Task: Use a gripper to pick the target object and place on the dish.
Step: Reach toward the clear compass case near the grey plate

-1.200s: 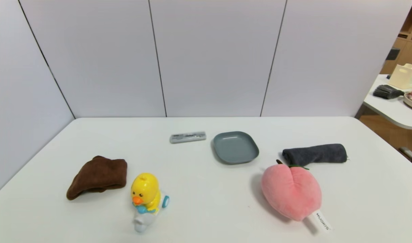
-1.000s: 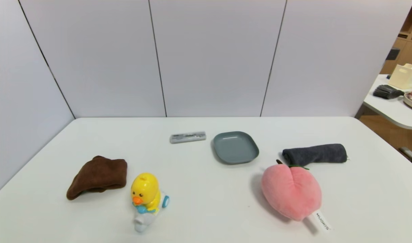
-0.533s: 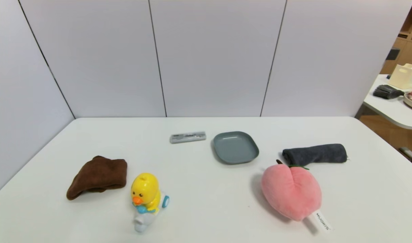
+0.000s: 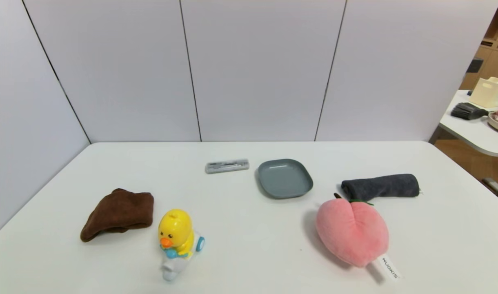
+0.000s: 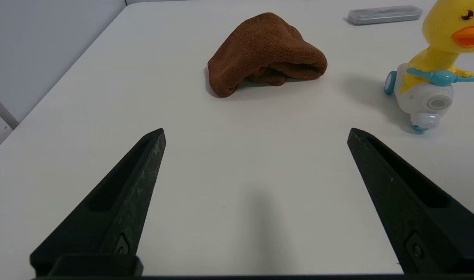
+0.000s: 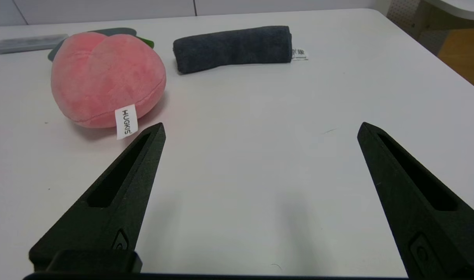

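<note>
Lying left of the dish [image 4: 285, 178], silver-grey case [image 4: 227, 166], narrow gap between edges

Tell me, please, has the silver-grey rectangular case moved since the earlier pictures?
No; the case lies unshifted, just left of the grey-blue square dish.

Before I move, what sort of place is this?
Probably an indoor robot test area: a white table against plain panels, a mixed spread including a toy duck and plush peach, and another table beyond.
</note>
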`<state>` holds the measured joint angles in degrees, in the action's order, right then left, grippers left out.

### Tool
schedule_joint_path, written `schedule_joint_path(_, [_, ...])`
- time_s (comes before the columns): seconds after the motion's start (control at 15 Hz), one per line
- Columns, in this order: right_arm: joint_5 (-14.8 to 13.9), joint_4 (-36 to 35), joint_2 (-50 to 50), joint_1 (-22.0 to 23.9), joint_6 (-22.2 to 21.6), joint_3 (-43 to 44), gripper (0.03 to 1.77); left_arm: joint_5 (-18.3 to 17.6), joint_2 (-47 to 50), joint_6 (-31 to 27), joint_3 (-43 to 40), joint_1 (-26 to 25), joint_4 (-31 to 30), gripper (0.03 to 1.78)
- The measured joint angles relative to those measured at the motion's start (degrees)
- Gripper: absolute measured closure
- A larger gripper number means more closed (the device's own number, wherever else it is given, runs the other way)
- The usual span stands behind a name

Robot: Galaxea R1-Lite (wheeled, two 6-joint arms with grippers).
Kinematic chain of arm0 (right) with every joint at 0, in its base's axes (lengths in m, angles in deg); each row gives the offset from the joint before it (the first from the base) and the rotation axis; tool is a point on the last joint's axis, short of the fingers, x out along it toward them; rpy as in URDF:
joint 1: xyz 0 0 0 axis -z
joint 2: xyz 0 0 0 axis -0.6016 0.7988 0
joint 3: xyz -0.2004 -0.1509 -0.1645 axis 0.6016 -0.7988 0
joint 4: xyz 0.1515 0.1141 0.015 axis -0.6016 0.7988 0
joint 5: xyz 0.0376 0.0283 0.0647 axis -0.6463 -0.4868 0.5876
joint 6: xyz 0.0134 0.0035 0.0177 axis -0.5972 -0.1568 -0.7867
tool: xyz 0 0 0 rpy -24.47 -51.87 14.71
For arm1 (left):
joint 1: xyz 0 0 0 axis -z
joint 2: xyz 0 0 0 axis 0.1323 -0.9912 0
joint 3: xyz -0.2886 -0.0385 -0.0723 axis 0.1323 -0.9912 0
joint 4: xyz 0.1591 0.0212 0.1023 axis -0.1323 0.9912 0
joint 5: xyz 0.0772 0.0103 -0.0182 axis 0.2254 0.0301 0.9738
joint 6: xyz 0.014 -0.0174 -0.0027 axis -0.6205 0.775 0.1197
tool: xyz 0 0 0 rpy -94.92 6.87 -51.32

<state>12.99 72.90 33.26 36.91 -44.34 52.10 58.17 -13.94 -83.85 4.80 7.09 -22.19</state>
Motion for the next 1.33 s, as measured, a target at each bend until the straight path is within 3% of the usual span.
schedule_joint_path(0.33, [0.0, 0.0, 0.0, 0.0, 0.0, 0.0, 0.09, 0.0, -0.4, -0.1, 1.1, 0.0, 2.5, 0.12])
schedule_joint_path(0.6, [0.0, 0.0, 0.0, 0.0, 0.0, 0.0, 0.09, -0.8, -7.6, -3.7, 15.7, 0.1, 13.8, 0.12])
schedule_joint_path(0.87, [0.0, 0.0, 0.0, 0.0, 0.0, 0.0, 0.09, -1.3, -24.7, -11.8, 32.7, 0.9, 22.5, 0.12])
schedule_joint_path(1.33, [0.0, 0.0, 0.0, 0.0, 0.0, 0.0, 0.09, -3.8, -63.8, -27.1, 61.7, 5.7, 24.7, 0.12])
